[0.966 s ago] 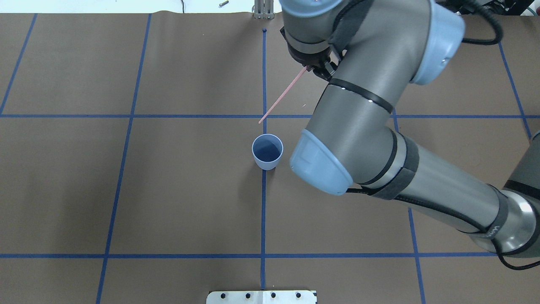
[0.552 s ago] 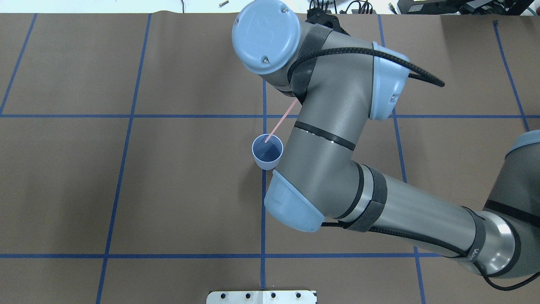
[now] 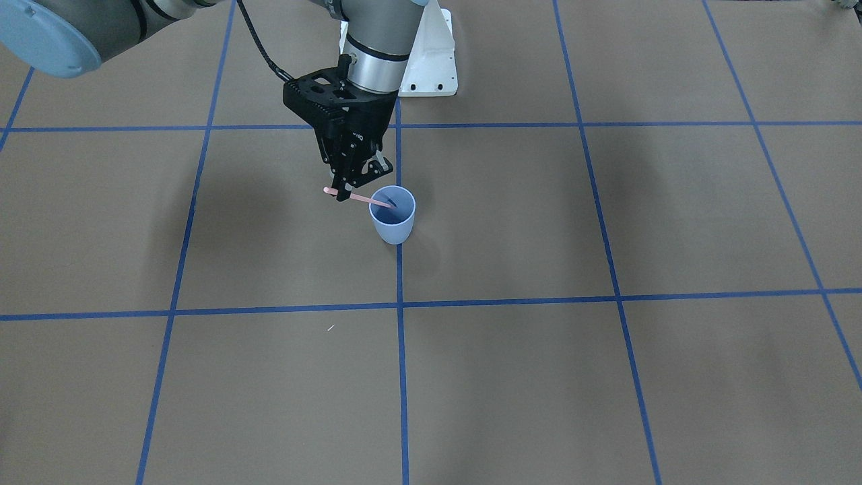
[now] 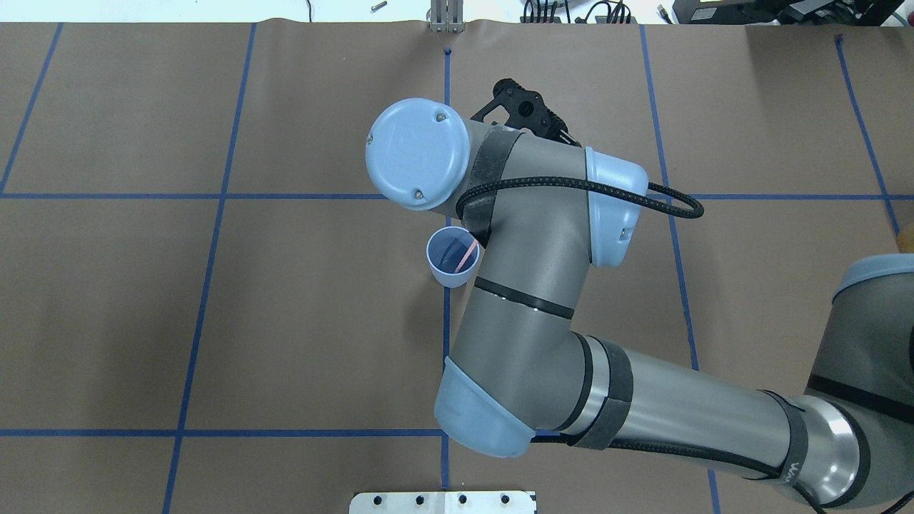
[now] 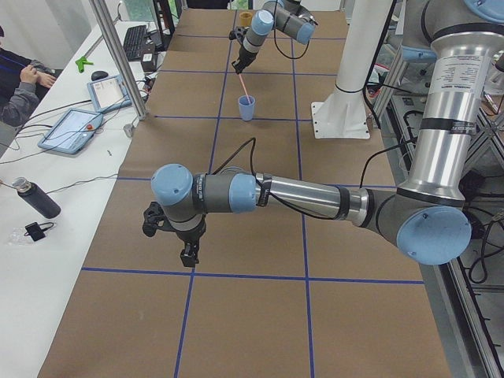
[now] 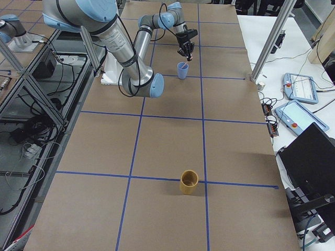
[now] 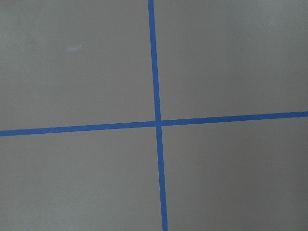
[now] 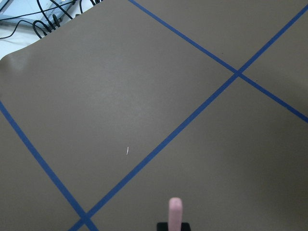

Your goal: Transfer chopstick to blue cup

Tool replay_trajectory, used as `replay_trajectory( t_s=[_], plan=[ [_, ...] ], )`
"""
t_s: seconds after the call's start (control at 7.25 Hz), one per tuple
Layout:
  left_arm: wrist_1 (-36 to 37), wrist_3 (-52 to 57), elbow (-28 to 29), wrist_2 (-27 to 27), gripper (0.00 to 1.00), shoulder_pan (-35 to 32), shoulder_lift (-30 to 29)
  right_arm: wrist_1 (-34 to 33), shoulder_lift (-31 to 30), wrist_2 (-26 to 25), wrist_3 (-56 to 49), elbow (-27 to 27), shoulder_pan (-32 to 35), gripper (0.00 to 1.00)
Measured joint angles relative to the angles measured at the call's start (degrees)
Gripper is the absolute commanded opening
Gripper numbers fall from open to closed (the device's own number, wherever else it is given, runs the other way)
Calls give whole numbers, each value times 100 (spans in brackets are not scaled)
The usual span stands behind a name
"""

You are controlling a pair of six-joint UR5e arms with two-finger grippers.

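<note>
The right fingers [image 3: 347, 190] grip the pink chopstick [image 3: 369, 200] near its upper end; it slants down into the blue cup [image 3: 392, 225] standing on the desk [image 3: 539, 236]. The left fingers [image 5: 189, 255] hang well apart; whether open or closed cannot be told

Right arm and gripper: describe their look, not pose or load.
The right arm has grey tubes, pale blue joint caps, thin black rings and black straps holding a black corrugated cable along it; one strap bears white lettering too small to read. The right gripper is all black and two-fingered.
</note>
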Motion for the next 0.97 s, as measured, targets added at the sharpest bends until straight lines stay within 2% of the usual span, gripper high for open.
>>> replay_trajectory(
  t_s=[0.14, 0.41, 0.55, 0.69, 0.83, 0.97],
  plan=[
    [-1, 1, 7, 0, 98, 0, 0, 4, 13, -63, -1, -8, -72, 100],
    [-1, 6, 10, -2, 98, 0, 0, 15, 85, -93, -332, 80, -10, 100],
    [-1, 4, 4, -8, 98, 0, 0, 16, 108, 84, -829, 228, 210, 100],
    [-1, 1, -1, -14, 98, 0, -1, 97, 56, 474, -1513, 352, 564, 100],
    [-1, -5, -6, -16, 98, 0, -5, 458, -191, 1058, -2317, 431, 1038, 100],
    [1, -18, -8, -17, 98, 3, -7, 1112, -698, 1797, -3162, 458, 1608, 100]
  ],
)
